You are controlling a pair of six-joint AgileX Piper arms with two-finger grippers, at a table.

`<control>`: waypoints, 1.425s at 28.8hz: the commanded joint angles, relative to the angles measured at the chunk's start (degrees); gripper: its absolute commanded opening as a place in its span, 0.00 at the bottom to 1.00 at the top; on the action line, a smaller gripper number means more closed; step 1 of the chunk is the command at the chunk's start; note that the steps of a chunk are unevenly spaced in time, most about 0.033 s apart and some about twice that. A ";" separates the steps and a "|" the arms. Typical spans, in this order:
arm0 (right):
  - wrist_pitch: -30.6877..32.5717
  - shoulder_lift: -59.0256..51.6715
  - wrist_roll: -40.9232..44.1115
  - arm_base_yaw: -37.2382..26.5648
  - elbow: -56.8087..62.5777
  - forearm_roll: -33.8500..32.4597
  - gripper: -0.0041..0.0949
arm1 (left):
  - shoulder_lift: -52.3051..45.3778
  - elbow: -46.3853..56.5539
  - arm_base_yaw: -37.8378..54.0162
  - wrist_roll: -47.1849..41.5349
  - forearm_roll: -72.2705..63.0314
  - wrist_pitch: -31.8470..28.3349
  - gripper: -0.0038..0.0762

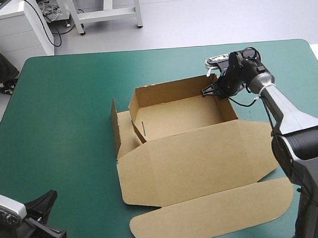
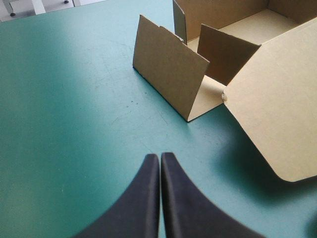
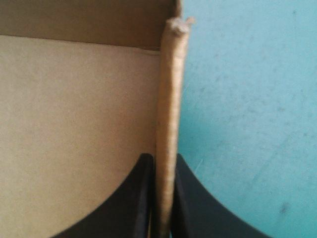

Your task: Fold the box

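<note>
The brown box (image 1: 203,159) lies mid-table as an open tray with its lid flat toward the near edge and a long curved flap at the front. My right gripper (image 1: 213,89) is at the tray's far right corner. In the right wrist view it (image 3: 163,161) is shut on the box's right wall (image 3: 171,74), one finger inside the tray and one outside. My left gripper (image 1: 50,218) sits at the table's near left corner, well away from the box. It (image 2: 159,156) is shut on nothing, with the box's standing left flap (image 2: 168,74) ahead of it.
A wide stretch of teal-green cover (image 1: 64,118) lies between the left gripper and the box. The table's right edge (image 1: 317,64) runs close behind the right arm. The lid's free corner (image 2: 292,173) hangs slightly above the cover.
</note>
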 commanded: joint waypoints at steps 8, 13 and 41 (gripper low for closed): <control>8.25 -12.08 -1.85 0.40 -6.58 0.75 0.45 | 0.90 -0.95 -0.04 0.72 -1.08 -3.83 0.04; 8.25 -19.36 -1.85 0.40 -6.58 0.32 0.45 | 0.90 -0.60 -0.04 0.72 -1.31 -3.74 0.04; 8.25 -5.14 -3.35 0.40 0.45 -0.91 0.48 | 0.90 0.92 -0.04 0.60 -2.11 -2.62 0.04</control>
